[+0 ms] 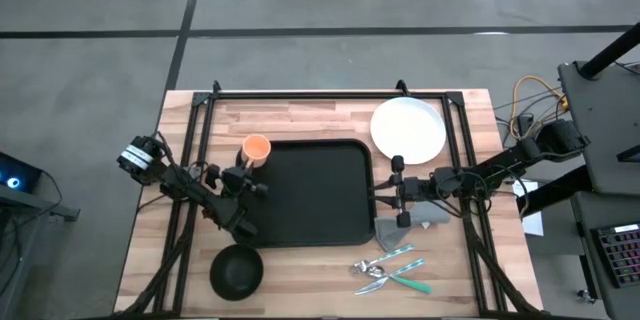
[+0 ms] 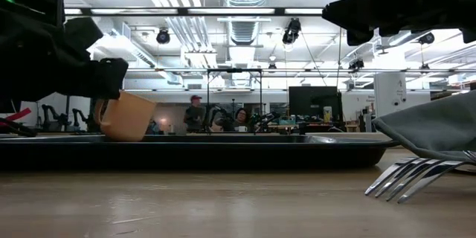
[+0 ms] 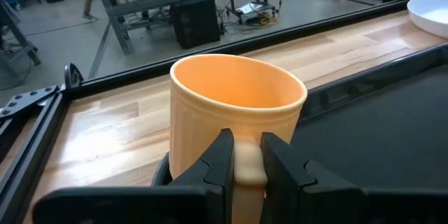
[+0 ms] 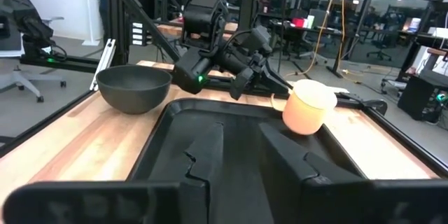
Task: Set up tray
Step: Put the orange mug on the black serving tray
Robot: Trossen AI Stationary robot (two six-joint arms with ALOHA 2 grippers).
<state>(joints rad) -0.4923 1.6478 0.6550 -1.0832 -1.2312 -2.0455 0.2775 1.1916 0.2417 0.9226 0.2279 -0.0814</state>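
The large flat black rectangular tray (image 1: 308,192) with rounded corners and a low rim lies flat at the middle of the light wooden counter (image 1: 300,115), its long axis running left to right across it. The left pincer (image 1: 247,178) reaches in from the left at the tray's far left corner, fingers (image 3: 222,159) clenched on the handle of an upright orange ceramic mug (image 1: 256,149). The right pincer (image 1: 398,191) stretches level from the right, its fingers (image 4: 203,155) parted over the tray's right rim, nothing between them. A round white plate (image 1: 408,128) sits off the tray's far right corner, a small round black bowl (image 1: 236,270) near its front left corner.
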